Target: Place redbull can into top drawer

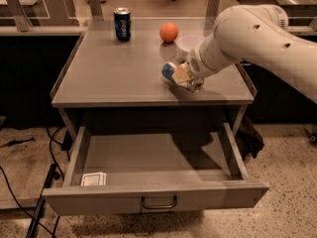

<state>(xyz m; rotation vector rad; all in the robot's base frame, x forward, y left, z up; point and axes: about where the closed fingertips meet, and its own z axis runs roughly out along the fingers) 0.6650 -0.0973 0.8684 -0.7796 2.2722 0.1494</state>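
Camera view, one item list.

1. Desk: flat grey metal top, matte, rectangular, with low raised lips along the left and right edges.
2. Top drawer: wide, shallow, grey metal, pulled fully out below the desk's front edge. Flat front panel with a small dark bar handle at its centre. The floor of the drawer is smooth and bare except for a small white card in its front left corner.
3. Redbull can: slim cylinder of blue-and-silver metal, lying tipped on its side over the desk top, near the front edge and right of centre. Its blue end points toward the left edge and its shiny silver end toward the front right corner.
4. Claw: cream-coloured and smooth, at the end of a thick rounded white plastic arm that reaches in over the desk's right edge. It is closed across the middle of the redbull can, whose two ends stick out on either side of it.
5. Dark blue Pepsi can: upright metal cylinder near the back edge, left of centre.
6. Orange ball-shaped fruit: round and matte, near the back edge.
7. White bowl: round and smooth, just right of the fruit and behind the claw, partly hidden by the arm.
8. Floor: speckled and hard, with dark cables at the left.
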